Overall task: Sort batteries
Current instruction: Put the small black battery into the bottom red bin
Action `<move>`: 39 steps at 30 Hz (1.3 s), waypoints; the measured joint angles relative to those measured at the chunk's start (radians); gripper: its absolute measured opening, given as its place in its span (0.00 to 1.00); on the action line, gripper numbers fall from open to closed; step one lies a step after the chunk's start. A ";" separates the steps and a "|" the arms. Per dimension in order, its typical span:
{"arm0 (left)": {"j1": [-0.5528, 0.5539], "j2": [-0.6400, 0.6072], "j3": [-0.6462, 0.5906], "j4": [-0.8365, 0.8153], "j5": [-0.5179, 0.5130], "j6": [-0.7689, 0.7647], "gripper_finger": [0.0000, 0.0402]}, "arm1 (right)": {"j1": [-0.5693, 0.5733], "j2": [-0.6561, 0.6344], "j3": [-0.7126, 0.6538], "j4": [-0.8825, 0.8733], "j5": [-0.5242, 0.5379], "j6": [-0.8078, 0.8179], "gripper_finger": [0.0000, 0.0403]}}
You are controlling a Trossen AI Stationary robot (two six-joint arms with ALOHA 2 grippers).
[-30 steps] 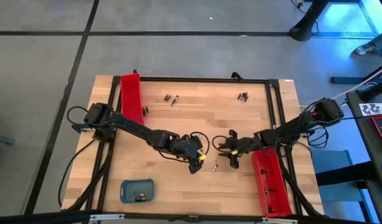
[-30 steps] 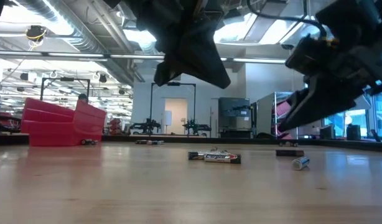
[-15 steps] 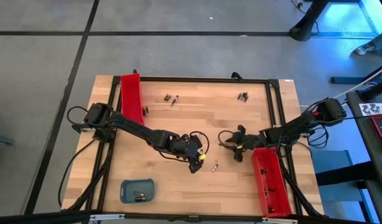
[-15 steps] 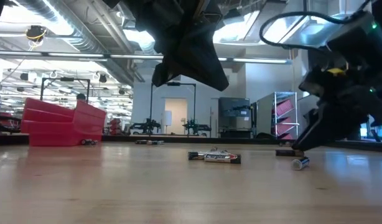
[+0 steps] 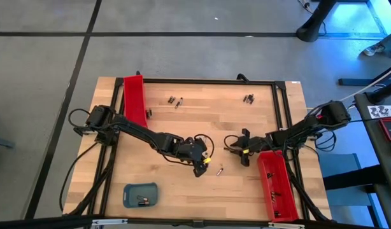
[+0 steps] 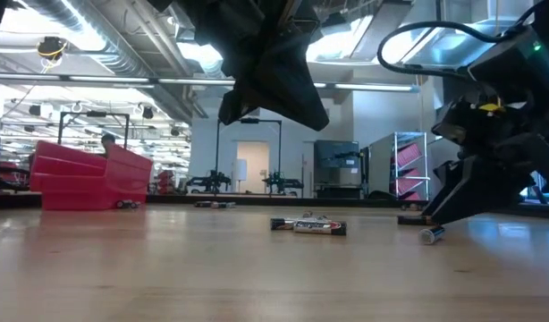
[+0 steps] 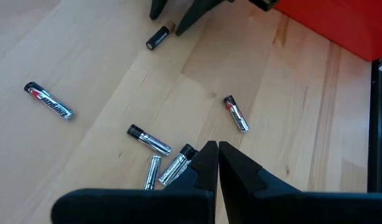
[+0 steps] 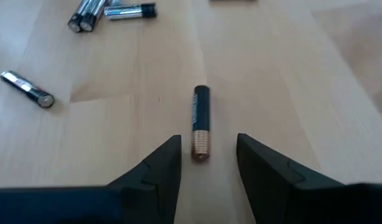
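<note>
Pincer work on both sides of the pale wooden tabletop [image 5: 183, 130]. My right pincer [image 8: 203, 152] stands spread, its two dark fingers either side of a black cylindrical battery with a coppery end [image 8: 200, 123], which lies flat between them and not yet gripped. That arm reaches in from the right edge, elbow bent, beside the long red plastic tray [image 5: 276, 187]. My left pincer [image 7: 214, 160] is pressed together and holds nothing; its arm stretches from the left edge to mid-table, hanging above the wood. Just ahead of its tips lies a loose cluster of silvery cylindrical batteries [image 7: 157, 155], with another silvery battery [image 7: 236, 114] a little apart.
</note>
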 joint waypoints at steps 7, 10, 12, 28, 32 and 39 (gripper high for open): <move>0.000 0.000 0.000 0.000 0.000 0.004 0.01 | 0.001 0.132 0.002 0.135 0.028 -0.002 0.38; 0.000 0.000 0.000 0.000 0.000 0.003 0.01 | 0.002 0.178 0.005 0.162 0.036 0.002 0.37; 0.000 0.000 0.000 0.000 0.000 0.003 0.01 | 0.002 0.200 0.005 0.168 0.038 0.011 0.33; 0.000 0.000 0.000 0.000 0.000 0.006 0.01 | 0.001 0.232 0.004 0.188 0.031 0.058 0.07; 0.000 0.000 0.000 -0.001 0.000 0.006 0.01 | 0.000 0.241 -0.004 0.294 0.021 0.175 0.07; 0.000 0.000 0.000 0.000 0.000 0.020 0.01 | 0.003 0.245 0.005 0.449 0.045 0.338 0.07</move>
